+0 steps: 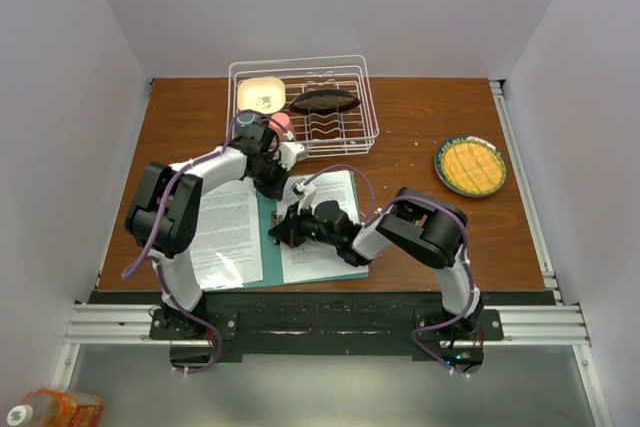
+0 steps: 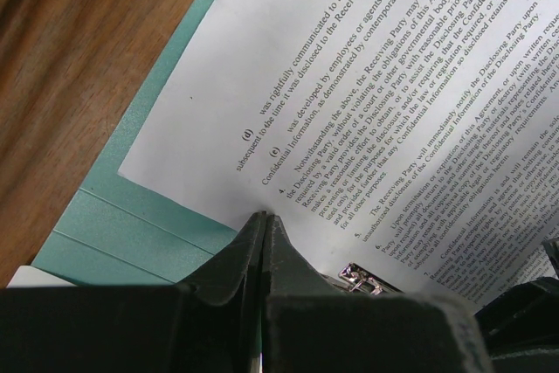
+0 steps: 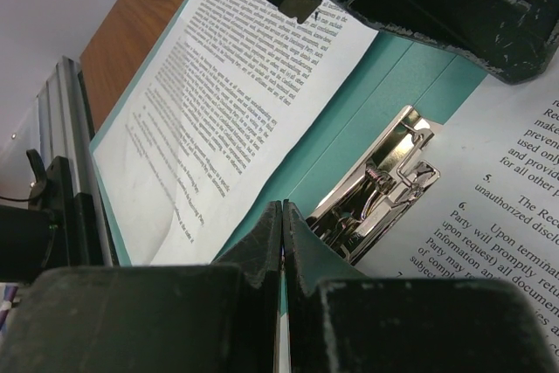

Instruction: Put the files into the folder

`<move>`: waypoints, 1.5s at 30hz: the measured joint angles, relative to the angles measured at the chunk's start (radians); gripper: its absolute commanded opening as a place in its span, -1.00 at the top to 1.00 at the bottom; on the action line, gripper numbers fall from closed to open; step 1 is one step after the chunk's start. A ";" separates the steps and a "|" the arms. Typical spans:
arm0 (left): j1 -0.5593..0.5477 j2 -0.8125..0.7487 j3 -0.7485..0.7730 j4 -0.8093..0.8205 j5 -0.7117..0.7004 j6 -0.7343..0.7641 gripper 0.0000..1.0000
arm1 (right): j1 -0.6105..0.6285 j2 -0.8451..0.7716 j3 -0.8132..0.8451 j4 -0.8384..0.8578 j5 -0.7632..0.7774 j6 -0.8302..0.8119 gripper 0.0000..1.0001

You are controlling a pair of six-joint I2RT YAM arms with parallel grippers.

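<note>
The teal folder (image 1: 268,247) lies open near the table's front, with one printed sheet (image 1: 228,232) on its left half and another (image 1: 340,187) on its right half. My left gripper (image 1: 272,185) is shut and its tips press on the right sheet's edge (image 2: 262,128), beside the folder's spine (image 2: 131,224) and the metal clip (image 2: 362,279). My right gripper (image 1: 283,234) is shut and empty. Its tip (image 3: 281,209) rests on the spine (image 3: 384,85), right beside the clip (image 3: 376,185). The left sheet (image 3: 218,102) curls up slightly.
A white wire dish rack (image 1: 305,97) stands at the back and holds a cream bowl (image 1: 262,97) and a dark dish (image 1: 323,101). A pink cup (image 1: 283,125) sits by my left wrist. A plate with a yellow waffle (image 1: 470,165) is at the right.
</note>
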 measured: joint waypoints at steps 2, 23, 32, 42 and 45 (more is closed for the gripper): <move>0.001 0.000 0.000 0.000 0.002 0.000 0.99 | 0.002 0.000 0.000 0.000 0.005 0.001 1.00; 0.008 0.003 0.000 0.002 0.014 0.000 0.99 | 0.010 0.072 -0.007 0.089 -0.033 0.092 1.00; 0.012 0.004 0.000 0.012 0.012 0.000 0.99 | 0.021 0.072 -0.005 0.068 -0.048 0.105 1.00; 0.014 0.003 0.002 0.016 0.007 0.001 0.99 | 0.010 0.051 0.061 -0.050 -0.119 0.044 0.97; 0.014 0.003 0.015 -0.007 0.002 0.002 0.89 | 0.009 0.003 0.060 -0.133 -0.150 0.010 0.59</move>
